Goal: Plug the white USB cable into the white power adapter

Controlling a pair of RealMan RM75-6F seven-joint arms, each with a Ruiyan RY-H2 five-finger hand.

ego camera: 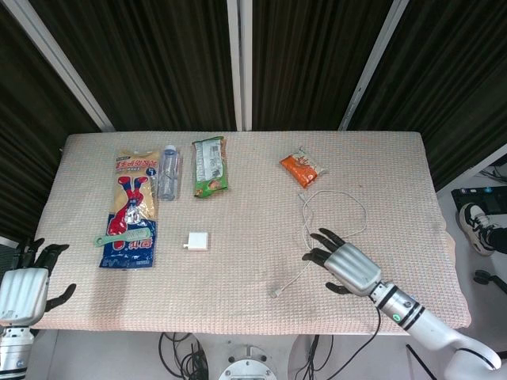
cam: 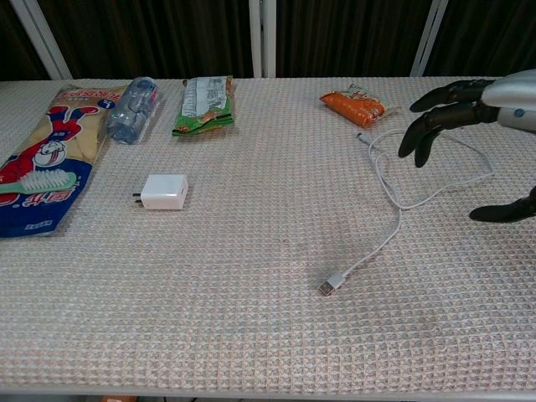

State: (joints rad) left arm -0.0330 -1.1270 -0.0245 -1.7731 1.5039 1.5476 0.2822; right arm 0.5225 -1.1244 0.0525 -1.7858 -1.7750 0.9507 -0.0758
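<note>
Your right hand (ego camera: 347, 265) hovers empty, fingers spread, above the white USB cable (cam: 394, 226), whose free plug (cam: 327, 286) lies nearer you and toward the table's middle, its long axis running diagonally. The white power adapter (cam: 164, 191) sits well apart, closer to your open left hand (ego camera: 22, 286).

Power adapter (cam: 165, 191) on bench (cam: 251, 335), left of USB cable (cam: 394, 226). Snack packet (cam: 354, 106) behind cable. Right robot hand (cam: 469, 113) above cable loop. Bottle (cam: 132, 109) behind adapter.
</note>
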